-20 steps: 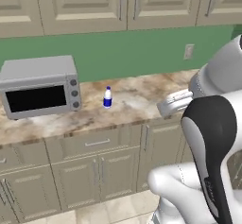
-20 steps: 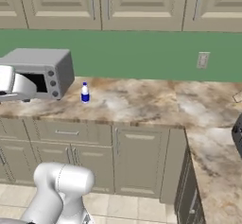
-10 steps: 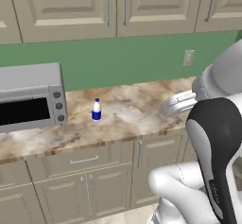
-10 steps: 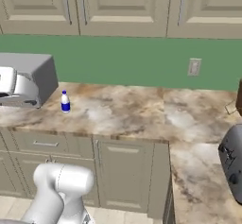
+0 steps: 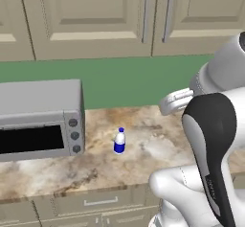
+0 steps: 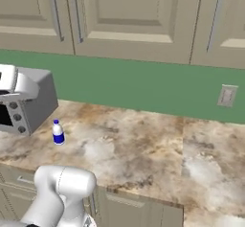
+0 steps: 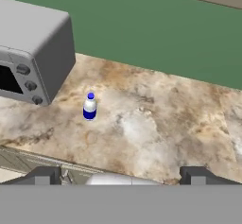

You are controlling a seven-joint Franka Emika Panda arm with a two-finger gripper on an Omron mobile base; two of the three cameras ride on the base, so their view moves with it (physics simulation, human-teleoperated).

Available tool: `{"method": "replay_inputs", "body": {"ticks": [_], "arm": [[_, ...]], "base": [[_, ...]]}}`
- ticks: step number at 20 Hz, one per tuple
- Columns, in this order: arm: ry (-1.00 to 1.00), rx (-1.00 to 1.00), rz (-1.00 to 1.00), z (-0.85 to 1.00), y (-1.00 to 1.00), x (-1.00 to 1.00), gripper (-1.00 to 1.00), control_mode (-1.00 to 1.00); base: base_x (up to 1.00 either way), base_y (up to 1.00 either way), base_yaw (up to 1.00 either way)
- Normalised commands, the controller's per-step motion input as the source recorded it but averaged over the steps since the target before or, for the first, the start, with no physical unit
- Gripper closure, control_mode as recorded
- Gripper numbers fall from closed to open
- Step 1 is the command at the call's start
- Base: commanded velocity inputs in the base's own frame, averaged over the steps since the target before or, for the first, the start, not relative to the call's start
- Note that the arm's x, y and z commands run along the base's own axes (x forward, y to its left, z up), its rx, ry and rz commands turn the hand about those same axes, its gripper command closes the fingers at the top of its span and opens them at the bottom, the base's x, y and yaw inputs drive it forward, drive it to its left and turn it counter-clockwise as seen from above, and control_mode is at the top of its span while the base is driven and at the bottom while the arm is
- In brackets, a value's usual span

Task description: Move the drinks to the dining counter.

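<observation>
A small white-and-blue bottle (image 5: 119, 141) (image 6: 58, 132) (image 7: 90, 107), one of the drinks, stands upright on the marbled counter (image 5: 143, 149) (image 6: 143, 149) (image 7: 156, 124) over beige cabinet drawers, just right of a toaster oven. My gripper (image 7: 122, 176) is open, fingertips (image 7: 45, 176) wide apart with nothing between them. It hovers short of the counter's front edge, the bottle ahead and a little left. The dining counter is out of view.
A grey toaster oven (image 5: 40, 118) (image 6: 26, 101) (image 7: 33, 53) sits at the left of the counter. Behind is a green wall with an outlet (image 6: 226, 96) under beige upper cabinets (image 5: 95, 20). Bare stone stretches right of the bottle.
The whole picture has shifted and grown: the base has driven closer to the counter. The bottle stands where it was beside the oven. The gripper stays open.
</observation>
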Motion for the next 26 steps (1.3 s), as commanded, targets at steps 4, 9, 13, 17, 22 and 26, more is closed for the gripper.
{"method": "replay_inputs", "body": {"ticks": [4,9,13,17,22,26], "arm": [[0.00,0.00,0.00,0.00,0.00,0.00,-1.00,1.00],[0.00,0.00,0.00,0.00,0.00,0.00,-1.00,1.00],[0.00,0.00,0.00,0.00,0.00,0.00,-1.00,1.00],[0.00,0.00,0.00,0.00,0.00,0.00,-1.00,1.00],[0.00,0.00,0.00,0.00,0.00,0.00,-1.00,1.00],[-0.04,0.01,0.19,-0.13,0.00,0.05,-1.00,-1.00]], "base": [[0.69,-0.01,0.47],[0.50,-0.05,0.51],[0.45,0.00,0.41],[0.44,0.00,0.35],[0.32,0.00,0.33],[0.06,0.00,0.08]]}}
